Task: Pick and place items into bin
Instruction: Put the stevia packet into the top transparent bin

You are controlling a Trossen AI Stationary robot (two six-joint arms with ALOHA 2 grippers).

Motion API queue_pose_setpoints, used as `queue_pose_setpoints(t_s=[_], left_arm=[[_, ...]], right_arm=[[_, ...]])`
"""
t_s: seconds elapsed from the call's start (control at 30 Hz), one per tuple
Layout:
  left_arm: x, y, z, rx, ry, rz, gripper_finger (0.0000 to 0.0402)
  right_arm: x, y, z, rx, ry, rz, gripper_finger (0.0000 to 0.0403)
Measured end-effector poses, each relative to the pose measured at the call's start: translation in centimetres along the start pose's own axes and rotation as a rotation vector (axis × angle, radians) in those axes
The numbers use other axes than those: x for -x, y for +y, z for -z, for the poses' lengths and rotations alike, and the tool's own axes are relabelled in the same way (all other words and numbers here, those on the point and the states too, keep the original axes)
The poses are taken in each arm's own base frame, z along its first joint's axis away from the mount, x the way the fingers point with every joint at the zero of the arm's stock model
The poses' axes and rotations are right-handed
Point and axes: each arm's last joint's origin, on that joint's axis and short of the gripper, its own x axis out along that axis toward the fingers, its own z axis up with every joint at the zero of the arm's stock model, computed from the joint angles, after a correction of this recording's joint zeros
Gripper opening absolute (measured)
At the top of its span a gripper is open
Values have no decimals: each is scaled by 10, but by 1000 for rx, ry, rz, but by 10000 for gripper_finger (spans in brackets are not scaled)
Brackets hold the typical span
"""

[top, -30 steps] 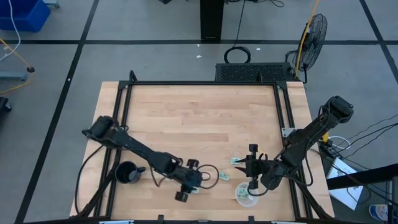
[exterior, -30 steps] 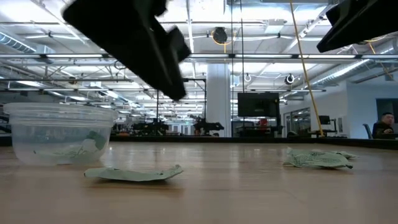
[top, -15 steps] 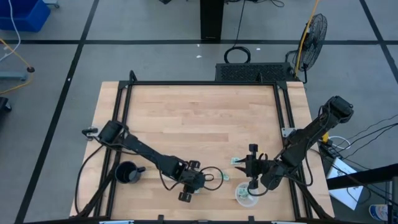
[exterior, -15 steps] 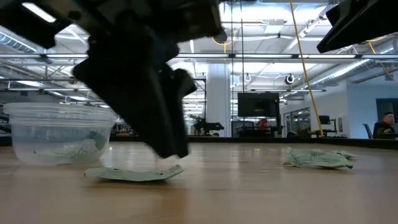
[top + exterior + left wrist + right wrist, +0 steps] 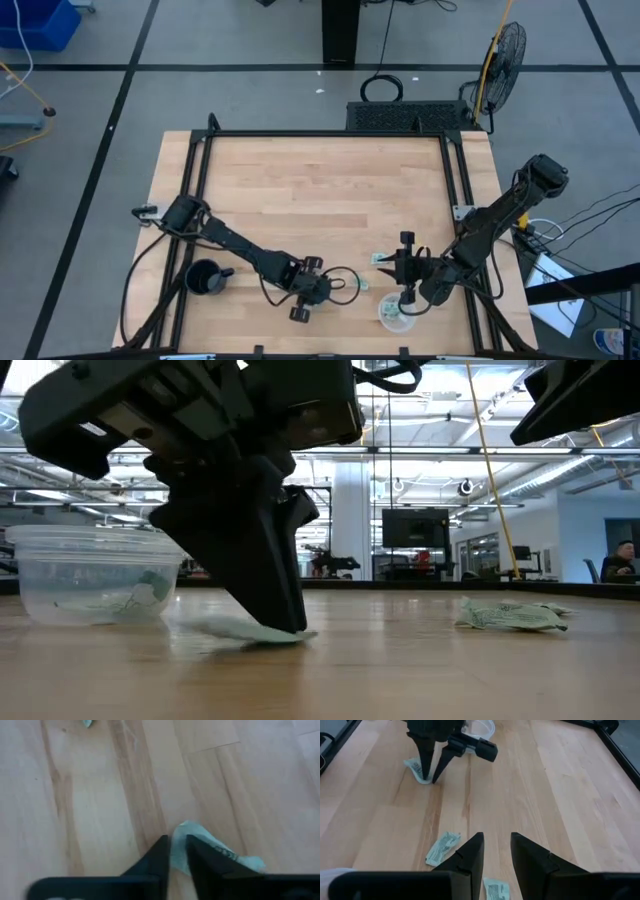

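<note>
My left gripper (image 5: 338, 287) is down on the table near its near edge. It is shut on a small pale green-and-white packet (image 5: 220, 851), which also shows in the low view (image 5: 225, 628). My right gripper (image 5: 397, 270) hovers open to its right, beside a clear round cup (image 5: 395, 312) that holds packets. Two more packets (image 5: 442, 847) (image 5: 496, 891) lie flat on the wood just ahead of my right gripper's fingers. These two packets also show at the right of the low view. My left gripper pinches the packet by one end (image 5: 181, 831) between its two fingertips. The fingers (image 5: 275, 590) come down at a slant from above. The rest of the packet (image 5: 215, 627) lies on the wood beside the tips.
A black mug (image 5: 203, 278) stands near the table's near-left corner, beside the left arm. A clear cup (image 5: 479, 727) sits to the right of my left gripper. The far half of the table (image 5: 320, 180) is bare wood inside a black frame.
My left gripper has come down from above the table onto the packet, moving slightly toward the right edge, until its fingertips reach the wood. The packet, which lay flat, has shifted a little toward the fingers. My right arm has kept still.
</note>
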Motion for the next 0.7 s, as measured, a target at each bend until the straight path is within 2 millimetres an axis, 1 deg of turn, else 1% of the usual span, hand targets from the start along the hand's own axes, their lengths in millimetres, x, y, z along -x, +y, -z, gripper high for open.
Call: queue_pose_setpoints(t_s=[0.07, 0.1, 0.17, 0.23, 0.3, 0.37, 0.5, 0.57, 0.63, 0.7], left_arm=[[0, 0, 0, -1, 0, 3, 23], [0, 0, 0, -2, 0, 4, 12], [3, -1, -1, -19, -1, 12, 10], [12, -3, -1, -55, 4, 11, 8], [31, -5, -3, -78, -7, -16, 4], [58, -7, -4, -71, -5, -75, 5], [110, -10, 4, -22, 11, -212, 3], [134, -12, 8, 9, -11, -273, 4], [149, -13, 13, 39, -12, -316, 3], [151, -15, 20, 50, -20, -324, 3]], right_arm=[[0, 0, 0, 0, 0, 0, 89], [0, 0, 0, 0, 0, 0, 89], [0, 0, 0, 0, 0, 0, 89], [0, 0, 0, 0, 1, 0, 89], [0, 0, 0, 0, 0, 0, 89], [0, 0, 0, 0, 0, 0, 89], [0, 0, 0, 0, 0, 0, 89], [0, 0, 0, -1, 0, 0, 89], [0, 0, 0, -1, 0, 0, 89], [0, 0, 1, -4, -3, -1, 89]])
